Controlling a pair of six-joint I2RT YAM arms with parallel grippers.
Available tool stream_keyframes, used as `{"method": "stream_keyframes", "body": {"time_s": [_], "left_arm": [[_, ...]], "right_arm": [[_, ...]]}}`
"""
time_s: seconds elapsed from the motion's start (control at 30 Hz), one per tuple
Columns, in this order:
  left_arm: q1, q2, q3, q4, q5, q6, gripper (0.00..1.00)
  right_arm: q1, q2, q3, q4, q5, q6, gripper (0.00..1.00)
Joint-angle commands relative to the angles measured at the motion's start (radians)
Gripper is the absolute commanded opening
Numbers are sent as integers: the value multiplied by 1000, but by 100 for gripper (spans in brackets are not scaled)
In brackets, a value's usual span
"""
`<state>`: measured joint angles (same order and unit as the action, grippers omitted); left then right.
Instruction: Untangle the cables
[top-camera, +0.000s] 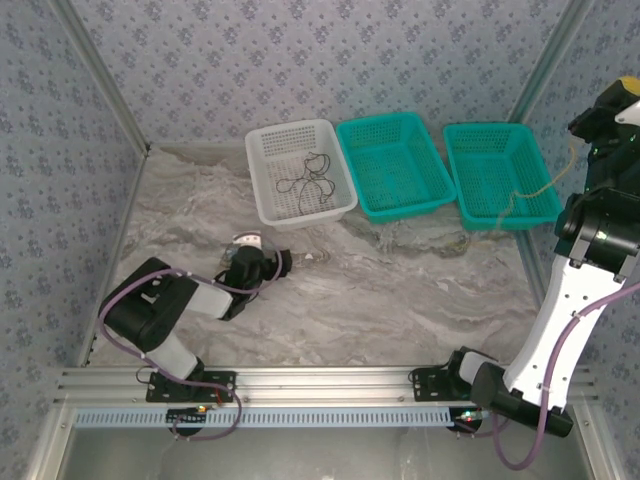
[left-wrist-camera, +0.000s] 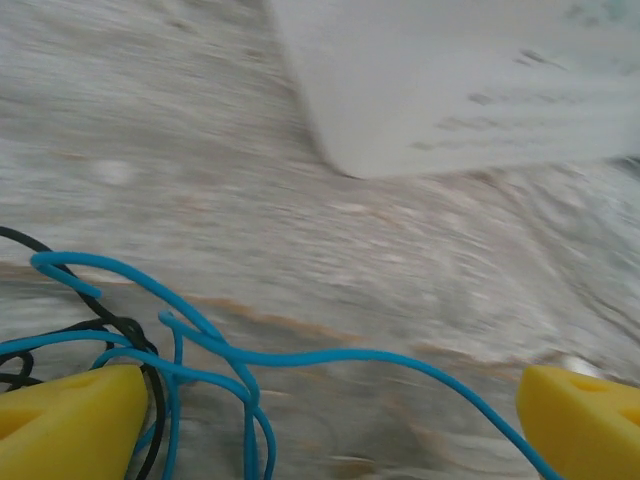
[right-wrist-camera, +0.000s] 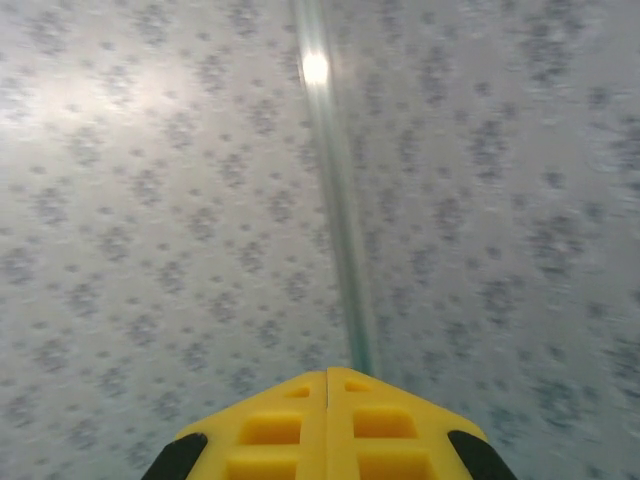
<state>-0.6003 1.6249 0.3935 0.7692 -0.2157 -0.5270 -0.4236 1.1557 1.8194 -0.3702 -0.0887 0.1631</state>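
A blue cable (left-wrist-camera: 300, 356) lies in loose loops on the marble table, crossing between the wide-apart fingers of my left gripper (left-wrist-camera: 330, 410), which is open and low over it. A black cable (left-wrist-camera: 120, 330) tangles with the blue one by the left fingertip (left-wrist-camera: 70, 420). Seen from above, my left gripper (top-camera: 280, 263) sits just in front of the white basket (top-camera: 262, 205), which holds another black cable (top-camera: 305, 180). A yellow cable (top-camera: 545, 186) rises from the right teal basket (top-camera: 540, 215) up to my raised right gripper (top-camera: 592, 125). Its fingers (right-wrist-camera: 327, 375) are pressed together, facing the wall.
A middle teal basket (top-camera: 440, 200) stands between the white one and the right one along the back. Wallpapered walls with metal corner posts close in the table. An aluminium rail (top-camera: 320, 380) runs along the near edge.
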Motion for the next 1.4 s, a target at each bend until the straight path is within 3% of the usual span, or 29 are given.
{"method": "stream_keyframes", "body": {"time_s": [0.0,0.17,0.53,0.9,1.07,1.23,1.37], "left_arm": [[-59,52,52,-50,143,-55,95],[-153,39,164,-127,189,38,97],[-153,-216,141,-203,294,212,99],[-118,-337,72,-233,151,189,100],[-94,-359,27,-211,81,130,99],[-73,-369,5,-212,63,111,99],[-66,-369,-2,-209,60,108,99]], "right_arm": [[24,31,56,56,-214,46,0],[106,115,171,83,-284,50,0],[265,336,452,80,-251,-44,0],[342,627,794,111,-207,-21,0],[395,710,813,143,-171,-56,0],[424,785,802,65,-116,-100,0],[445,811,667,21,-102,-152,0]]}}
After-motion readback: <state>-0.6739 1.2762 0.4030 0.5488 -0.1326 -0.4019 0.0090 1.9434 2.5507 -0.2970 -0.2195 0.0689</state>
